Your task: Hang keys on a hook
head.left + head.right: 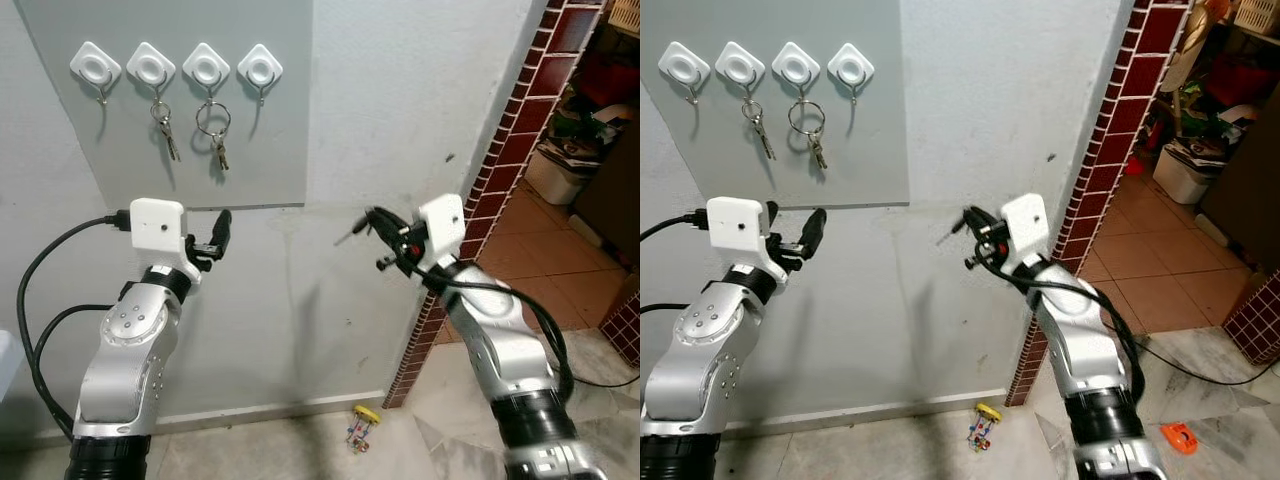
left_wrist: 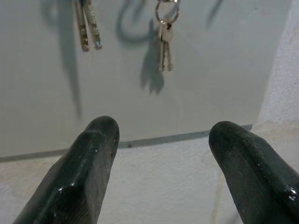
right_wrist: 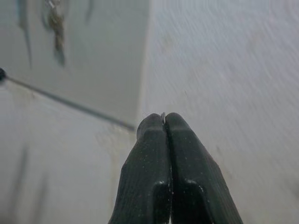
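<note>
Below the grey wall panel (image 1: 260, 150) with four white diamond-shaped hooks (image 1: 205, 66), two carrying metal key bunches (image 1: 216, 135), the left gripper (image 1: 220, 236) spreads its black fingers wide around nothing, while the right gripper (image 1: 372, 218) presses its fingers together on a key, and a yellow-tagged key bunch (image 1: 361, 426) lies on the floor.

- A home hallway: key hooks (image 1: 177, 67) on a grey wall panel (image 1: 280, 150)
- Brick pillar (image 1: 500, 170), tiled floor (image 1: 560, 270), cluttered storage corner (image 1: 590, 110) beyond
</note>
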Tool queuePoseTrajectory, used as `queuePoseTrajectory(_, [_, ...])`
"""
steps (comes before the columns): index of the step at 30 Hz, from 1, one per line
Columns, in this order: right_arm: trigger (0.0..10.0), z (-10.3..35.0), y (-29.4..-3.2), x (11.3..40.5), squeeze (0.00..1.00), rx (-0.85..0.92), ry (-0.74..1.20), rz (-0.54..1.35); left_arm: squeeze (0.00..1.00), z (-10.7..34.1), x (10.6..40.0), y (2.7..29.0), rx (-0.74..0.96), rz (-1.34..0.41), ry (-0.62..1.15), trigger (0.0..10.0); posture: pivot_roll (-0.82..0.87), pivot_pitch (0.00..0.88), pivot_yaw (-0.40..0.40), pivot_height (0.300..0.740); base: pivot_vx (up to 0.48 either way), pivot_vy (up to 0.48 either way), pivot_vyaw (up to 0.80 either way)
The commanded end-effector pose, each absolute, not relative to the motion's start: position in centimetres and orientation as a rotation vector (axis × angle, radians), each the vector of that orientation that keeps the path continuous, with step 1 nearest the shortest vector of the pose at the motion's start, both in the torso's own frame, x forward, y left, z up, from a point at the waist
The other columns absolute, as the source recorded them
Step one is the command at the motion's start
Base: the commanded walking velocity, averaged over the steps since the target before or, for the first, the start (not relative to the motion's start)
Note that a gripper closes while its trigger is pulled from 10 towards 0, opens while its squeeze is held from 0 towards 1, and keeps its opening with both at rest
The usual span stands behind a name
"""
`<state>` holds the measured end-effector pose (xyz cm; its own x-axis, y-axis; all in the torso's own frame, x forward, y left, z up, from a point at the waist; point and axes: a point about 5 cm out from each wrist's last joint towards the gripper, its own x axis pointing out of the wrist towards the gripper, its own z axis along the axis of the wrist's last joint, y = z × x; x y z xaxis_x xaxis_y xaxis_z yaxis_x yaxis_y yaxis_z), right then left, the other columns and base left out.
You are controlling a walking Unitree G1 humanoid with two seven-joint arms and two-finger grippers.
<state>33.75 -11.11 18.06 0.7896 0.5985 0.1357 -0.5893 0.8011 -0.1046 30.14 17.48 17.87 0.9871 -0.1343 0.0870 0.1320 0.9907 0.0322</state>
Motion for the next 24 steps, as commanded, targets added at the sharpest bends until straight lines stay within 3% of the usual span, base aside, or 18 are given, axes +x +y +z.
queuePoseTrajectory(1, [10.0, 18.2, -10.9, 33.9, 0.0, -0.052, -0.173, 0.658, 0.0, 18.9, 30.2, 17.2, 0.042, -0.155, -0.118, 10.0, -0.08, 0.0, -0.019, 0.728, 0.0, 0.0, 0.0])
queuePoseTrajectory(24, [10.0, 24.5, -4.0, 37.2, 0.0, 0.126, -0.357, 0.834, 0.0, 20.6, 30.4, 14.9, 0.041, -0.239, -0.169, 10.0, -0.05, 0.0, -0.03, 0.728, 0.0, 0.0, 0.0])
